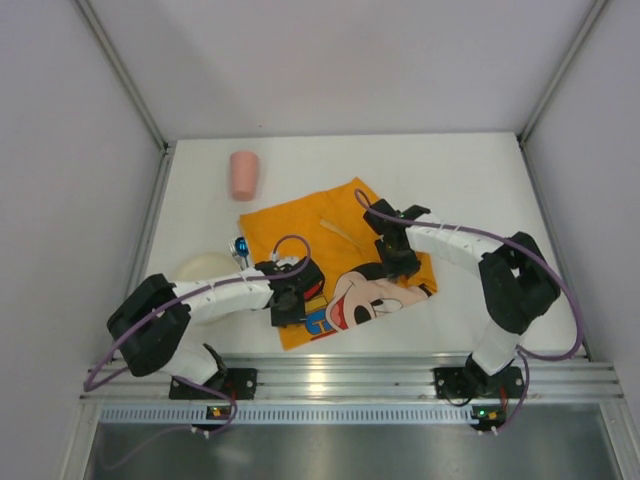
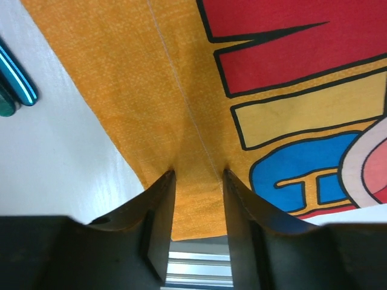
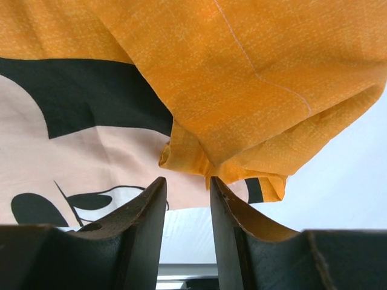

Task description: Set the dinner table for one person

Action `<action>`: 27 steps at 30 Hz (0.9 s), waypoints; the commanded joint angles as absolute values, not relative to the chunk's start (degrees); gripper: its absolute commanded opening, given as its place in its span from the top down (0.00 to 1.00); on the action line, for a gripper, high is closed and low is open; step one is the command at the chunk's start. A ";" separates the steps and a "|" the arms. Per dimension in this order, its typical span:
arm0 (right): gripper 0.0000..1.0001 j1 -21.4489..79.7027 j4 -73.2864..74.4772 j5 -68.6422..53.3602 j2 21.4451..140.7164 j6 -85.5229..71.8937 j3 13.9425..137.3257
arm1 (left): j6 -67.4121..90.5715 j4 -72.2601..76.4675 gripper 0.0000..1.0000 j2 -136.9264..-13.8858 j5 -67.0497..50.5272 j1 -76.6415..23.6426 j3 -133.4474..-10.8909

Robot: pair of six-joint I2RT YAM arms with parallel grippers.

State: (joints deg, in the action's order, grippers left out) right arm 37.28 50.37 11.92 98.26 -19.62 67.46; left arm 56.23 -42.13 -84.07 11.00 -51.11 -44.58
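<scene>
The orange Mickey Mouse mat (image 1: 300, 222) lies askew in the middle of the white dinner table (image 1: 470, 180). My left gripper (image 1: 285, 312) sits at the mat's near corner. In the left wrist view (image 2: 198, 174) its jaws stand a narrow gap apart, tips on the cloth (image 2: 151, 90), with the corner between them. My right gripper (image 1: 400, 262) is at the mat's right corner. In the right wrist view (image 3: 187, 179) a bunched, lifted fold of cloth (image 3: 242, 78) sits between its open tips. A pink cup (image 1: 244, 175) stands at the far left.
A white plate (image 1: 200, 268) lies at the left, partly under my left arm. Blue-handled cutlery (image 1: 238, 247) lies beside it and shows in the left wrist view (image 2: 15, 75). A pale stick-like utensil (image 1: 338, 230) rests on the mat. The metal rail (image 1: 350, 375) runs along the near edge.
</scene>
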 commanded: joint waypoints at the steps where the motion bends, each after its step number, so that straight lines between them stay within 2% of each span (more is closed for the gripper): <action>1: 0.64 38.06 48.61 11.86 98.43 -20.48 66.10 | 57.66 -39.12 0.60 -84.02 10.20 -51.50 -41.32; 3: 0.64 38.06 47.46 11.95 100.45 -20.30 66.09 | 57.66 -38.59 0.68 -84.73 9.76 -51.59 -40.52; 6: 0.64 38.06 45.97 12.13 103.26 -20.13 66.62 | 57.48 -38.50 0.74 -84.64 9.67 -51.59 -39.64; 12: 0.63 38.06 47.63 9.58 102.23 -21.18 70.39 | 57.66 -38.76 0.77 -82.80 9.58 -51.59 -38.50; 15: 0.55 38.14 49.04 9.40 99.06 -22.32 71.80 | 58.18 -38.76 0.78 -81.74 9.58 -51.68 -37.36; 19: 0.50 38.14 48.87 9.14 98.87 -23.46 71.90 | 58.10 -38.67 0.79 -81.12 9.84 -51.68 -37.18; 23: 0.50 38.14 46.86 9.05 102.21 -23.82 70.84 | 57.48 -39.20 0.81 -81.12 9.93 -51.77 -37.62; 27: 0.59 38.14 44.48 9.58 105.29 -23.91 68.91 | 56.78 -40.08 0.83 -80.77 10.11 -51.68 -37.97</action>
